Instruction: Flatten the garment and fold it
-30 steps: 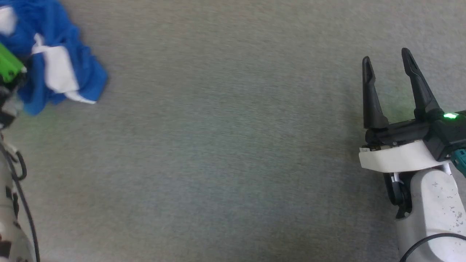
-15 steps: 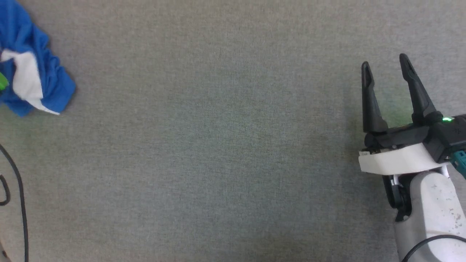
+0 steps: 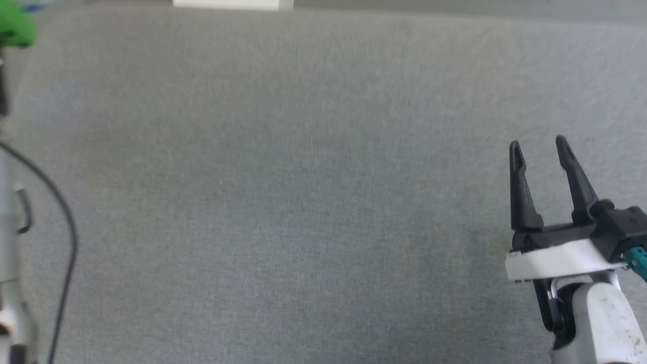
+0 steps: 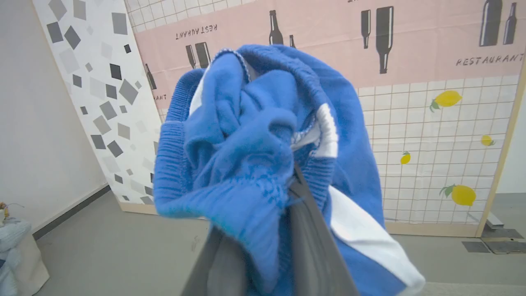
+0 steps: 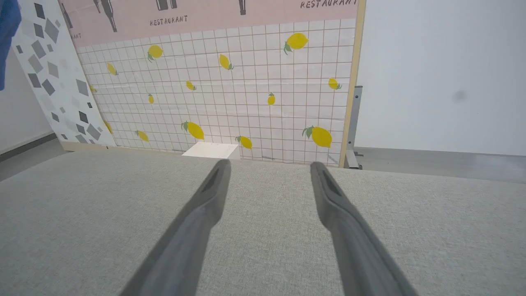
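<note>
The garment (image 4: 246,135) is a crumpled bundle of bright blue fabric with white stripes and a gathered waistband. It hangs in the air in front of the patterned wall in the left wrist view. My left gripper (image 4: 292,174) is shut on it, with the fingertips buried in the folds. A corner of the blue garment (image 5: 7,28) shows at the top left of the right wrist view. My right gripper (image 3: 538,144) stands open and empty over the grey table (image 3: 303,177) at the lower right; its fingers (image 5: 197,213) are spread wide.
The table's far edge (image 3: 404,15) runs along the top of the head view, with a white box (image 3: 232,4) beyond it. A black cable (image 3: 65,227) and the left arm's green part (image 3: 15,28) are at the left edge. Patterned wall panels (image 5: 246,82) stand behind the table.
The left gripper has shut on the garment and lifted it off the table, out of the head view at the upper left. The head camera has shifted. The right gripper stays open.
</note>
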Available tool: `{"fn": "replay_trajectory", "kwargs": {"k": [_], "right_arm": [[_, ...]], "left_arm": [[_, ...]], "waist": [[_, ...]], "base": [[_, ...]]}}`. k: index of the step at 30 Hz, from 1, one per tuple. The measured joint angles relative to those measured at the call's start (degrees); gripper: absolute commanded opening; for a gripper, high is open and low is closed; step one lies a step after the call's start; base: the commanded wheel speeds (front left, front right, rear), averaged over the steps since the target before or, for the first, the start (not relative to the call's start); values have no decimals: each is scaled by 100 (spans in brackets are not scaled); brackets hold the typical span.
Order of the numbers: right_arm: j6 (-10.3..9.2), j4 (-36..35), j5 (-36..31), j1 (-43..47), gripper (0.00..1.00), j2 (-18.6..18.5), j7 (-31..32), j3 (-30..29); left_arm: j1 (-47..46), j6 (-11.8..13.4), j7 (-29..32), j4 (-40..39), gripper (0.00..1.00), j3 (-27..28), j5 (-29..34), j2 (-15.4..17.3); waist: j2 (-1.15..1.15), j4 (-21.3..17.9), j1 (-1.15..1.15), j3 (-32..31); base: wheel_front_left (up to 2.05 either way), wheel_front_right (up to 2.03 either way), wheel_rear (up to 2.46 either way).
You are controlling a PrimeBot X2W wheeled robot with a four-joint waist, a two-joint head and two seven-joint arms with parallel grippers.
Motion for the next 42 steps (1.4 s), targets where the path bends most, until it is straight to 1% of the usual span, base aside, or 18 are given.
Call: {"fn": "replay_trajectory", "kwargs": {"k": [5, 9, 11, 16, 19, 21, 25, 30, 36, 42], "right_arm": [[0, 31, 49, 174, 100, 1, -1, -35], [0, 23, 55, 281, 100, 0, -4, -71], [0, 20, 55, 313, 100, 3, -4, -85], [0, 13, 57, 492, 100, -2, -5, -187], [0, 9, 63, 526, 100, -2, -5, -182], [0, -7, 73, 538, 100, 0, -5, -190], [0, -29, 90, 621, 100, -1, -5, -260], [0, -63, 92, 719, 100, -4, -5, -304], [0, -66, 114, 726, 100, -2, -5, -245], [0, -65, 151, 726, 100, -3, -5, -186]], "left_arm": [[-296, -363, -258, 159, 0, -505, 0, -470], [-392, -564, -314, 235, 0, -917, -44, -871], [-405, -632, -315, 285, 0, -1111, -118, -1073], [-314, -757, -196, 450, 0, -1772, -472, -1708], [-87, -764, 79, 578, 0, -2210, -756, -1923], [125, -765, 376, 655, 0, -2560, -946, -1981], [622, -781, 1202, 768, 0, -3292, -1445, -2016], [1189, -781, 1941, 947, 0, -3968, -1795, -2035], [1753, -775, 2703, 1646, 0, -4503, -1835, -2080], [1759, -694, 2886, 2061, 0, -4612, -1834, -2184]], "waist": [[0, -66, 0, -515], [0, -198, 0, -834], [0, -307, 0, -928], [0, -646, 0, -1103], [0, -862, 0, -1176], [0, -1004, 0, -1213], [0, -1281, 0, -1269], [0, -1512, 0, -1301], [0, -1633, 0, -1289], [0, -1661, 0, -1253]], "base": [[0, 0, 0], [0, 0, 0], [0, 0, 0], [0, 0, 0], [0, 0, 0], [0, 0, 0], [0, 0, 0], [0, 0, 0], [0, 0, 0], [0, 0, 0]]}}
